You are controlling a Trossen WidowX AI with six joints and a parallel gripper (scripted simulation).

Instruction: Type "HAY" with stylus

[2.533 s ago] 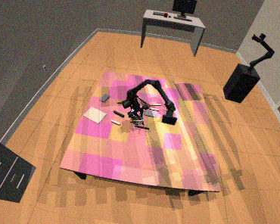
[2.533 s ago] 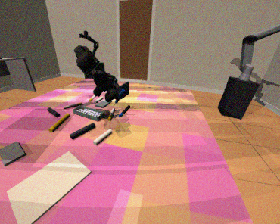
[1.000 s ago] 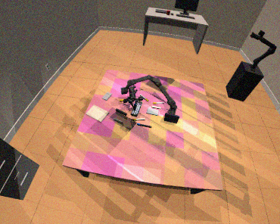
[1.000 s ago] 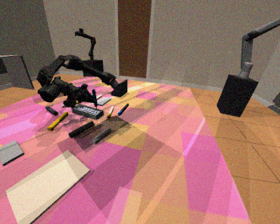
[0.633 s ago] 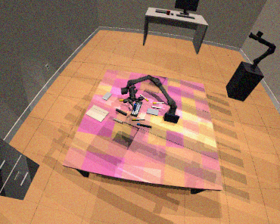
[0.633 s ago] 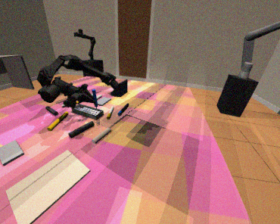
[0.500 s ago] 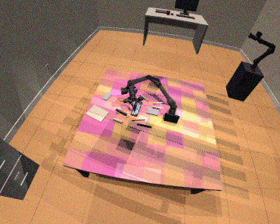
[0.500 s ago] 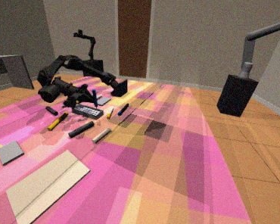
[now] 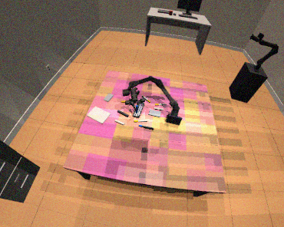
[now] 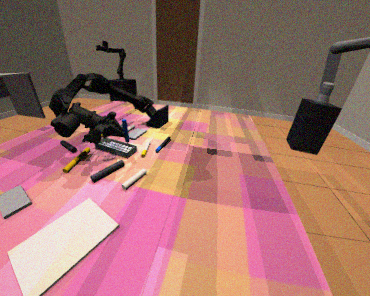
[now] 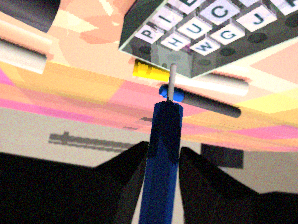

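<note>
The gripper (image 9: 135,103) (image 10: 123,134) (image 11: 165,155) is shut on the blue stylus (image 10: 124,125) (image 11: 166,130), which points at the keyboard (image 9: 139,110) (image 10: 119,148) (image 11: 188,66). In the wrist view the stylus's thin grey tip overlaps the keyboard's near edge, by a blank part just below the H key (image 11: 175,42). Whether the tip touches the keyboard cannot be told. P, U, C, W, G and J keys are readable around H. The A and Y keys cannot be made out; much of the keyboard is cut off at the top of that view.
A blue-and-black pen (image 9: 146,127) (image 10: 163,144) (image 11: 207,103) and a yellow-and-white marker (image 9: 140,121) (image 10: 145,148) (image 11: 150,71) lie beside the keyboard. A dark cylinder (image 9: 123,113) (image 10: 107,171) and a white one (image 9: 120,122) (image 10: 134,179) lie nearby. A white pad (image 9: 99,114) (image 10: 63,245) lies farther off.
</note>
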